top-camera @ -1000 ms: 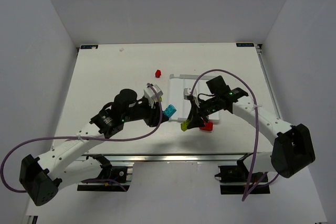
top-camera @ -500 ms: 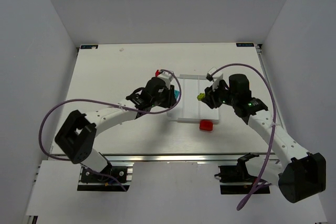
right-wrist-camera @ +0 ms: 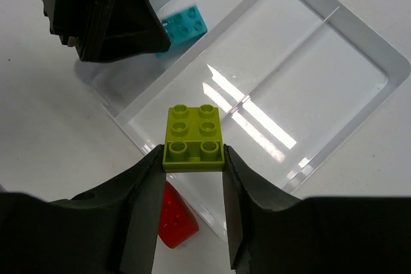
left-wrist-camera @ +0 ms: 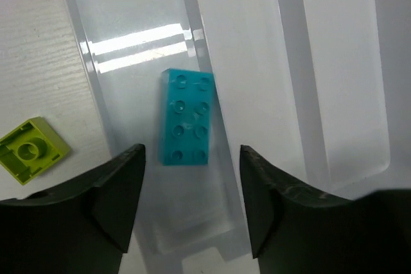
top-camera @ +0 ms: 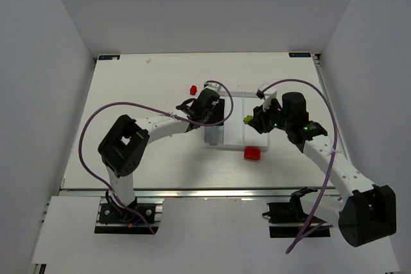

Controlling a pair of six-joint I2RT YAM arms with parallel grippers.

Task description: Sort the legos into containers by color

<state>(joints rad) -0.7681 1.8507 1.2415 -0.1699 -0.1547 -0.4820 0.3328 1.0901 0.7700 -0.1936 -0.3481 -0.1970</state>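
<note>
The white tray [top-camera: 235,137] lies at mid table. My left gripper [top-camera: 216,111] hovers open over its left compartment. In the left wrist view the gripper [left-wrist-camera: 192,205] is above a cyan brick [left-wrist-camera: 187,118] that lies in that compartment [left-wrist-camera: 135,56], against the ridge. My right gripper [top-camera: 248,120] is shut on a lime brick [right-wrist-camera: 194,136] and holds it over the tray's middle compartment [right-wrist-camera: 289,88]. A second lime brick [left-wrist-camera: 32,150] lies on the table beside the tray. A red brick [top-camera: 252,153] lies at the tray's near edge, and another red brick [top-camera: 192,88] at its far left.
In the right wrist view the left gripper's dark body [right-wrist-camera: 103,11] sits close above-left of the held brick, next to the cyan brick [right-wrist-camera: 184,24]. The red brick [right-wrist-camera: 174,219] shows under my right fingers.
The left gripper carried the cyan brick from the table into the tray's left compartment and let it go. The right gripper carried the lime brick to over the tray.
</note>
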